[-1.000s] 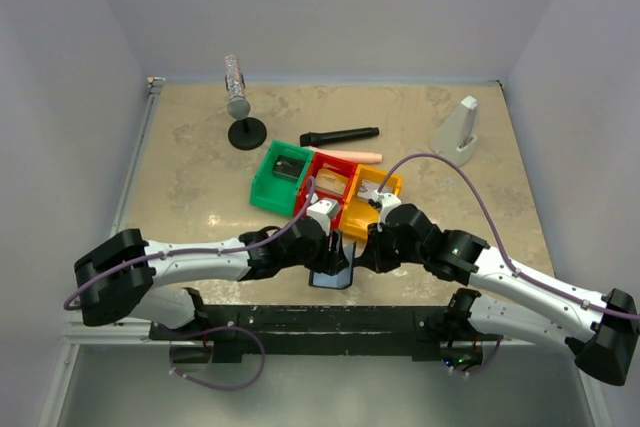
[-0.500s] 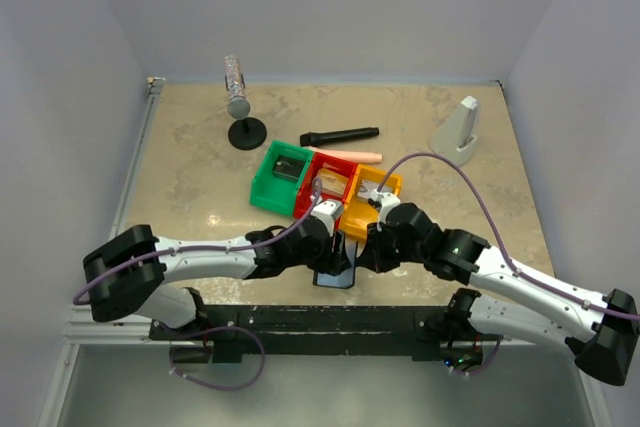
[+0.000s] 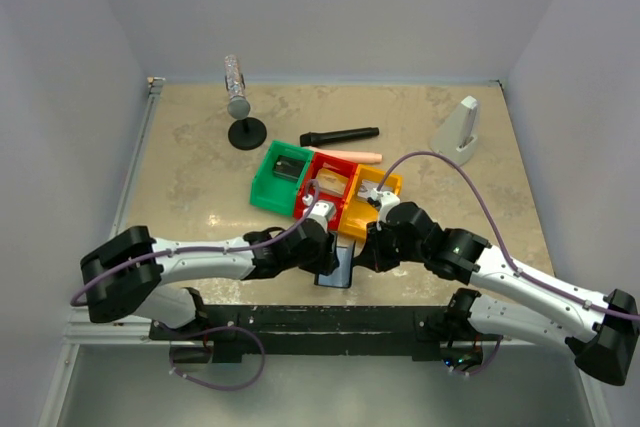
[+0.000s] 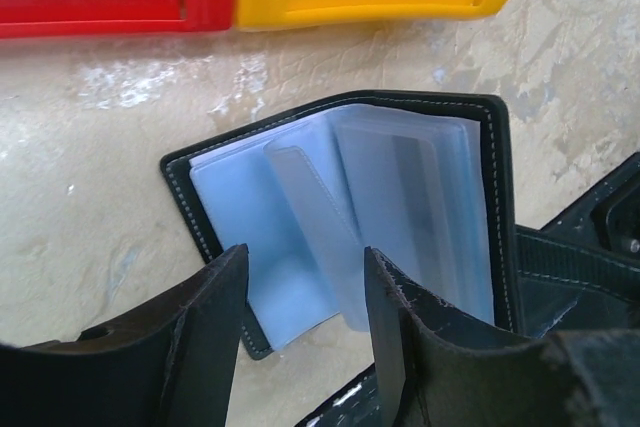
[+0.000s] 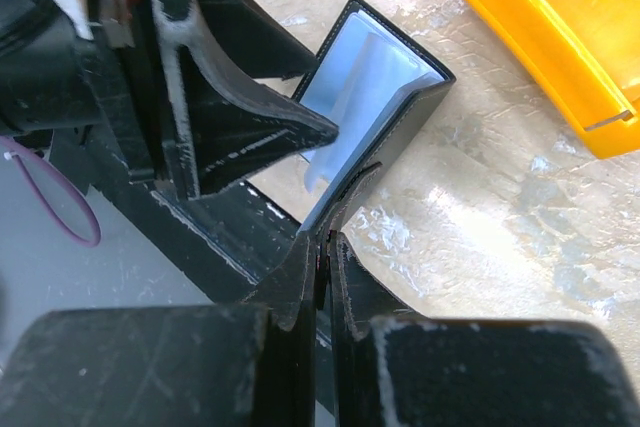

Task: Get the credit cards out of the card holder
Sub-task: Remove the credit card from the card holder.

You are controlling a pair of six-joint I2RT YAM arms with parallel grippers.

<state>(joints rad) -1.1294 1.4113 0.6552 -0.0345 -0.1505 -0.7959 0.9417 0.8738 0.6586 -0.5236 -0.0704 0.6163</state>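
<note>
1. Pale lilac walls boxed in a mottled beige table (image 3: 200, 177) in the overhead view. Both arms met near its front edge over the card holder (image 3: 340, 267), which sat just in front of a row of three bins.
2. Against the view a second earlier, the left gripper (image 3: 326, 249) had crept slightly closer over the holder. The holder looked narrower, tipped more on edge. The right gripper (image 3: 362, 250) had not shifted. We judged that no credit cards were out yet and that the left arm was lining up to reach in.
3. A green bin (image 3: 262, 192) held a dark item and a red bin (image 3: 322, 159) held something pale. The wrists partly hid the yellow bin (image 3: 356, 209), so we could not tell what was in it.
4. From the left wrist, the card holder (image 4: 430, 197) lay spread open, showing bluish clear sleeves (image 4: 310, 217). The left gripper (image 4: 305, 262) hovered over them with its jaws moderately apart and empty. We could not tell whether a card sat in any sleeve.
5. From the right wrist, the right gripper (image 5: 322, 247) was pinched tight on the black cover of the card holder (image 5: 365, 82), propping it open.
</note>
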